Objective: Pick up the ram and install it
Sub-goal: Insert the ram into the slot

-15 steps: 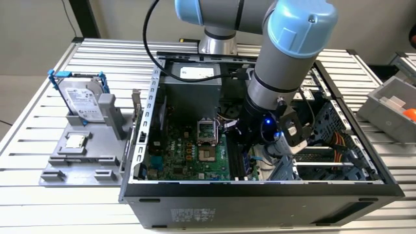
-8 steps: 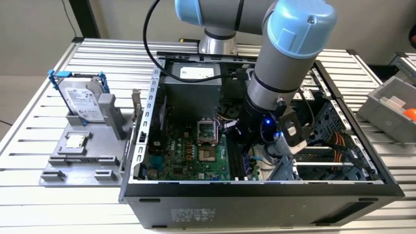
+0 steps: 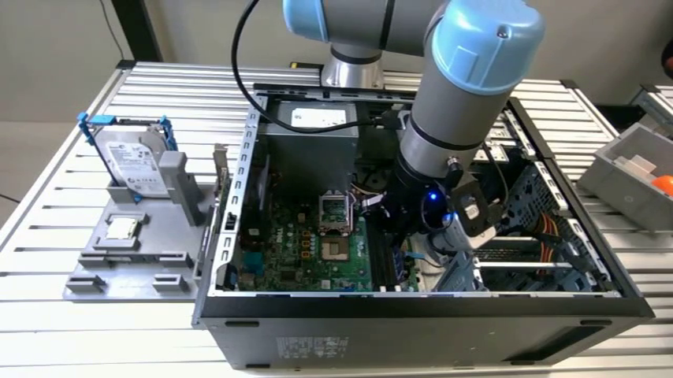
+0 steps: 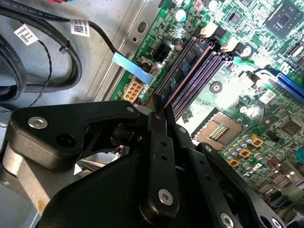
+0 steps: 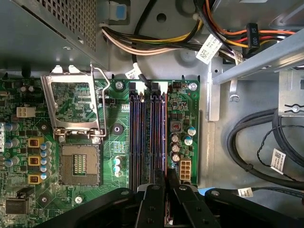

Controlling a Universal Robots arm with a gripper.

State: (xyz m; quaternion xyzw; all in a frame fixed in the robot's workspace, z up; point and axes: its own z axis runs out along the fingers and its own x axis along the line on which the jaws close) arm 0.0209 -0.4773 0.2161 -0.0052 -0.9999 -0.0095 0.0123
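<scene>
My black gripper [image 5: 166,183], fingers drawn narrow on the thin greenish-blue ram stick [image 5: 165,176], held edge-down. Directly beyond: the dark parallel memory slots [image 5: 147,137] on the green motherboard [image 5: 118,128] inside the open grey computer case [image 3: 421,315]. Good practice, as I judge: stick parallel over one slot, pressed down evenly.

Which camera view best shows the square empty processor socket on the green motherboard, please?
The first wrist view: the square empty processor socket faces it squarely, unobstructed. The second wrist view shows it obliquely; the exterior view from afar.
</scene>
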